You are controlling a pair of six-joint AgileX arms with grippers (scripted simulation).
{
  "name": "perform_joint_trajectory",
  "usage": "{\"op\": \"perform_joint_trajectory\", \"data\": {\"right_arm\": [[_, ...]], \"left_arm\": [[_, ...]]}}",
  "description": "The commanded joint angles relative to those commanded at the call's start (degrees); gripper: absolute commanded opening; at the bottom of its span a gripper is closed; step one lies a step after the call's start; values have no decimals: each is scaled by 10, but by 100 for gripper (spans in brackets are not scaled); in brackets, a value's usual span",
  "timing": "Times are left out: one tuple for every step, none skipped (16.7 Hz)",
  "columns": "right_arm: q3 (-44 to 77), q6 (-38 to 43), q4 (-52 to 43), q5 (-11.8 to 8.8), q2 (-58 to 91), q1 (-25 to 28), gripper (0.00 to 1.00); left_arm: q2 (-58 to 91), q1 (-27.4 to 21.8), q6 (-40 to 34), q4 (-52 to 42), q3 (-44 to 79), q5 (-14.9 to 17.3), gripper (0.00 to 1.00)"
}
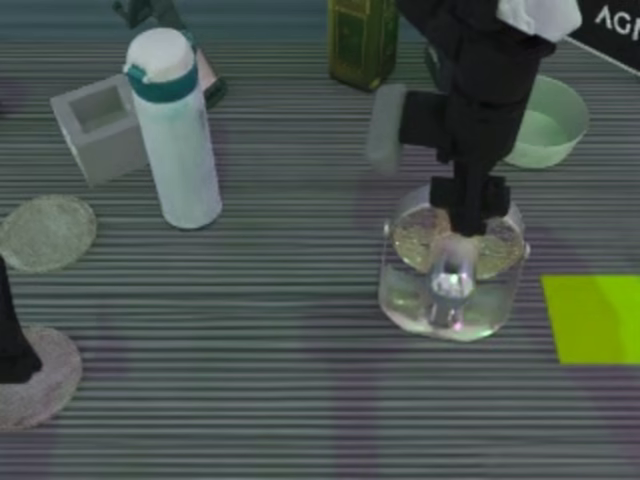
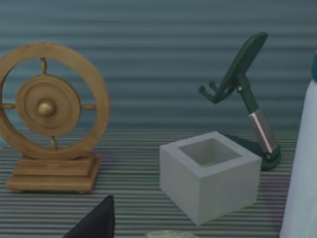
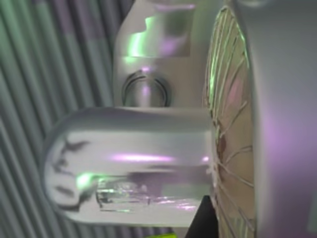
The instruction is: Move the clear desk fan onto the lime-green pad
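Striped grey tabletop (image 1: 250, 400) carries everything; the lime-green pad (image 1: 595, 318) lies bare at the table's right edge, so the move is not yet made. Near it, toward the middle, stands the clear desk fan (image 1: 452, 275), the right gripper (image 1: 467, 225) down upon it, its grasp impossible to tell. At the left edge the left gripper (image 1: 12, 350) is parked.

Striped grey table (image 1: 250, 390), dim bluish light.

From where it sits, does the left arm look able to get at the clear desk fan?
Probably not easily. The left gripper is parked at the table's left edge, while the clear desk fan stands well to the right, with the right gripper already down over it.
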Motion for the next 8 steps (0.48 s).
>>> {"op": "perform_joint_trajectory", "data": {"right_arm": [[0, 0, 0, 0, 0, 0, 17], [0, 0, 0, 0, 0, 0, 10], [0, 0, 0, 0, 0, 0, 2], [0, 0, 0, 0, 0, 0, 0], [0, 0, 0, 0, 0, 0, 0], [0, 0, 0, 0, 0, 0, 0], [0, 0, 0, 0, 0, 0, 0], [0, 0, 0, 0, 0, 0, 0]], "left_arm": [[0, 0, 0, 0, 0, 0, 100], [0, 0, 0, 0, 0, 0, 100], [0, 0, 0, 0, 0, 0, 100], [0, 0, 0, 0, 0, 0, 100], [0, 0, 0, 0, 0, 0, 100], [0, 0, 0, 0, 0, 0, 100], [0, 0, 0, 0, 0, 0, 100], [0, 0, 0, 0, 0, 0, 100]]}}
